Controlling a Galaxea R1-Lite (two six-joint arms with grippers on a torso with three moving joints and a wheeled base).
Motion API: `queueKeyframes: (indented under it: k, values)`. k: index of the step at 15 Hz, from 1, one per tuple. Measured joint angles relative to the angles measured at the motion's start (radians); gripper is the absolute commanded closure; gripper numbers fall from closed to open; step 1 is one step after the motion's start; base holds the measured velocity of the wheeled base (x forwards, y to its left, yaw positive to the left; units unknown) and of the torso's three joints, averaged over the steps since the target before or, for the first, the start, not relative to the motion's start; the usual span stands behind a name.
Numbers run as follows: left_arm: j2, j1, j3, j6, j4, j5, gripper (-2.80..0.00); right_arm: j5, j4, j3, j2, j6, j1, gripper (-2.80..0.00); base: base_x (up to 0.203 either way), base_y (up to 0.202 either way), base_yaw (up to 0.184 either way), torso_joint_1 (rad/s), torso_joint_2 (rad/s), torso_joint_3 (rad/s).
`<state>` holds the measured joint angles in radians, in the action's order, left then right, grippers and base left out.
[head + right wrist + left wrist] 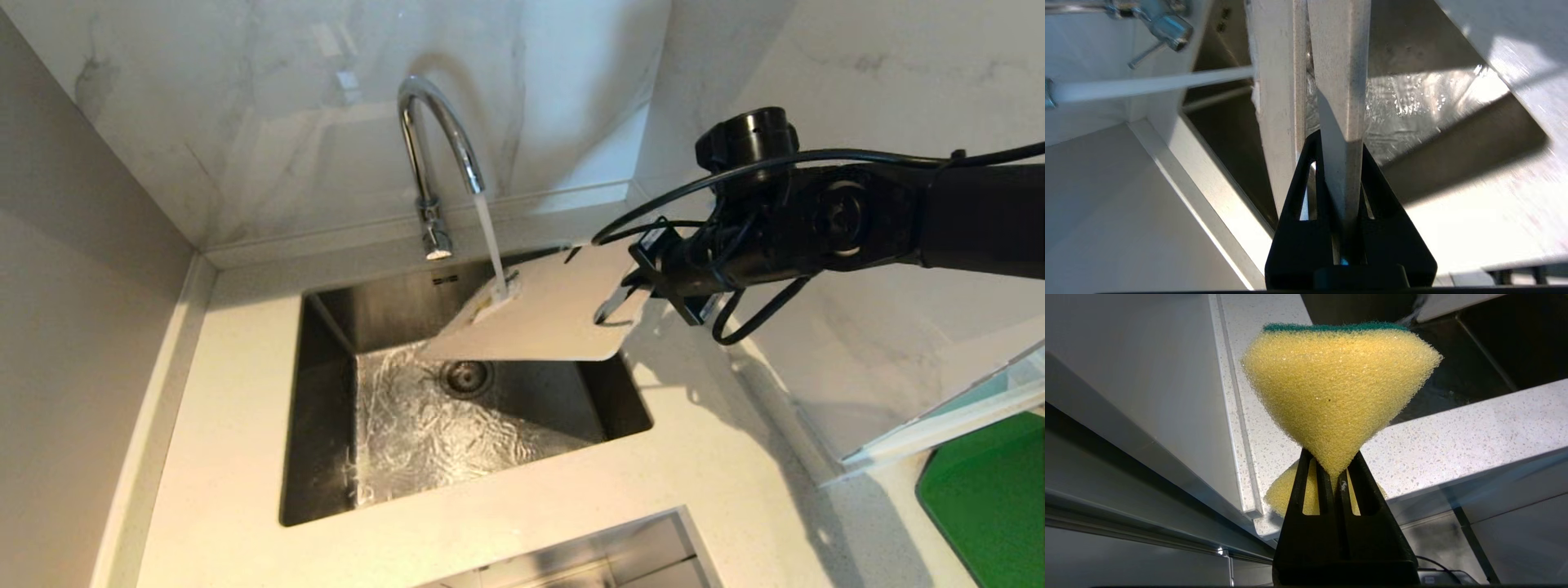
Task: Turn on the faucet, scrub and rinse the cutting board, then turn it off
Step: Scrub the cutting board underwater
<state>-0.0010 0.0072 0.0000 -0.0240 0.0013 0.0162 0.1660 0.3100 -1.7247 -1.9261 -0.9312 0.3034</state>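
Observation:
The chrome faucet (437,147) is running, and its stream (490,245) lands on the far left corner of the pale cutting board (555,318). The board hangs tilted over the sink (326,425), its left end lower. My right gripper (630,292) is shut on the board's right end by the handle hole. In the right wrist view the board (1343,61) runs edge-on out of the closed right gripper (1338,153), with the faucet's lever (1147,55) beyond. My left gripper (1335,465), outside the head view, is shut on a yellow sponge (1337,384) with a green scouring side.
Water ripples over the sink floor around the drain (467,377). The pale speckled countertop (718,457) surrounds the basin, with marble walls behind and to the right. A dark green mat (988,498) lies at the far right. My left arm is raised, beside the counter's front edge (1453,457).

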Motion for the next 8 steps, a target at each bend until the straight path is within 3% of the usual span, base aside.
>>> queueKeyframes:
  k: [3, 5, 8]
  values:
    - [0.000, 0.000, -0.002, -0.003, 0.005, 0.000, 0.00, -0.004, 0.102, -0.003, 0.063, 0.007, 0.000, 0.00, 0.000, 0.000, 0.000, 0.000, 0.00, 0.000]
    - [0.000, 0.000, -0.008, -0.044, 0.015, 0.005, 0.00, -0.004, 0.184, -0.003, 0.112, 0.008, 0.000, 0.00, 0.000, 0.000, 0.000, 0.000, 0.00, 0.000]
    - [0.024, 0.000, -0.092, -0.061, 0.095, 0.027, 0.00, -0.004, 0.291, -0.003, 0.198, 0.007, 0.000, 0.00, 0.000, 0.000, 0.000, 0.000, 0.00, 0.000]
